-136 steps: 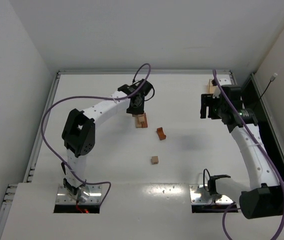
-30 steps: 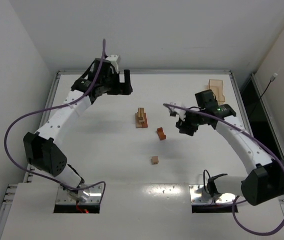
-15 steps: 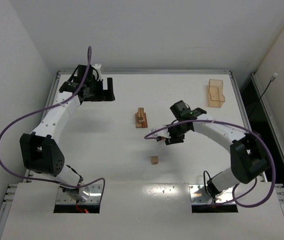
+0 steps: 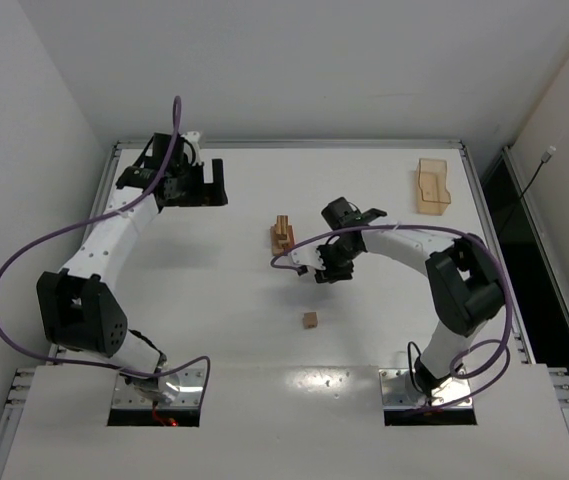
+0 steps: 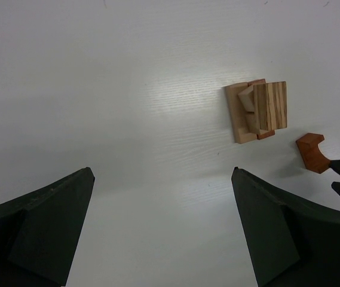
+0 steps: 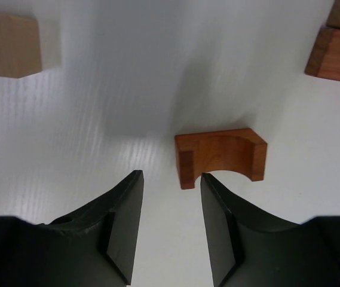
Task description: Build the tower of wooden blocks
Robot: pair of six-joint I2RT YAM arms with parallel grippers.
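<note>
The tower point(image 4: 282, 236) is a short stack of tan and reddish wood blocks at the table's middle, also seen in the left wrist view as the tower point(image 5: 258, 110). A reddish-brown arched block point(image 6: 220, 155) lies flat on the table to its right. My right gripper point(image 6: 171, 176) hangs low over it, open, with nothing between the fingers. The block sits just beyond the fingertips, off to their right side. A tan cube point(image 4: 309, 320) lies nearer the front. My left gripper point(image 4: 204, 185) is wide open and empty at the far left.
A shallow light-wood tray point(image 4: 431, 186) stands at the back right. The right arm's purple cable loops low between the tower and the tan cube point(image 6: 8, 45). The tower's base point(image 6: 337, 48) shows at the right wrist view's upper right corner.
My right arm swung left and down to the reddish arched block, its jaws narrowing by about half. The left arm drew back to the far left, away from the tower.
</note>
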